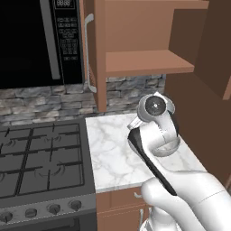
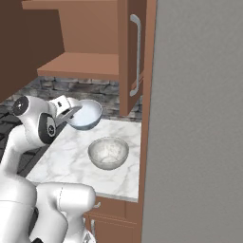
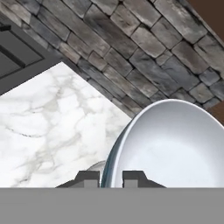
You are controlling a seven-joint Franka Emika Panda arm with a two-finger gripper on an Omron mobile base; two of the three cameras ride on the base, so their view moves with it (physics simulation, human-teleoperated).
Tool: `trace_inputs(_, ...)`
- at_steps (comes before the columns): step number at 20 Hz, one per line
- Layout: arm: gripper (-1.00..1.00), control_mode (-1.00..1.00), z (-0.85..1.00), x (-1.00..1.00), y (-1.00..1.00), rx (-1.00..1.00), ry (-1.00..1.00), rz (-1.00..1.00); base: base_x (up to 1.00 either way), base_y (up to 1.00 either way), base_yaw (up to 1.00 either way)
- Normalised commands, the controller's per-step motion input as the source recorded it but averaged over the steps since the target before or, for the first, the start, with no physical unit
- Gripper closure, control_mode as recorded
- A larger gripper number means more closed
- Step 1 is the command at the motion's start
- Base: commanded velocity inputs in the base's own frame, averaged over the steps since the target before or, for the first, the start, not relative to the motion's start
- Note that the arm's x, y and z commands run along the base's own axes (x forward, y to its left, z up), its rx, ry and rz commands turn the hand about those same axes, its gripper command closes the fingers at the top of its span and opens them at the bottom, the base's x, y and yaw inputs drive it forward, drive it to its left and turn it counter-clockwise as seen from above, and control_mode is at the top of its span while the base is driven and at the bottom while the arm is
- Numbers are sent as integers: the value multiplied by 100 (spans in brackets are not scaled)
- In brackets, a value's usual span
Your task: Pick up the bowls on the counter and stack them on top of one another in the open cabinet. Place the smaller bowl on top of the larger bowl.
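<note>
gripper (image 3: 111, 178): clamped on the rim of the larger bowl, one fingertip (image 3: 87, 178) outside the wall, the other inside.
larger bowl (image 2: 85, 115): off the counter, in the air, tilted. In the hand view its white inside sits from 3 to 6 o'clock, with the pale blue-grey outside as a thin edge on its left.
smaller bowl (image 2: 108, 152): upright on the counter, at about 5 o'clock from the held bowl in the right base view, apart from it. Hidden behind the arm in the left base view (image 1: 168, 148).
counter (image 1: 113, 149): white marble; stove (image 1: 40, 158) just beside it at 9 o'clock in the left base view.
open cabinet (image 1: 149, 61): above the counter, at 12 o'clock from the held bowl. Door swung out, silver handle (image 2: 137, 52) on it.
backsplash (image 3: 131, 57): grey stone, behind the held bowl.
microwave (image 1: 40, 40): at 9 o'clock from the cabinet, over the stove.
</note>
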Motion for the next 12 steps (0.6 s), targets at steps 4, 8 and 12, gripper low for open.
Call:
trace_inputs(4,100,-100,-4,-12,-4,-1,-2,-1,0,0,0)
trace_inputs(8,100,-100,-4,0,-4,0,1,0,0,0,0)
trace_inputs(12,100,-100,-10,0,-30,3,6,0,0,0,0)
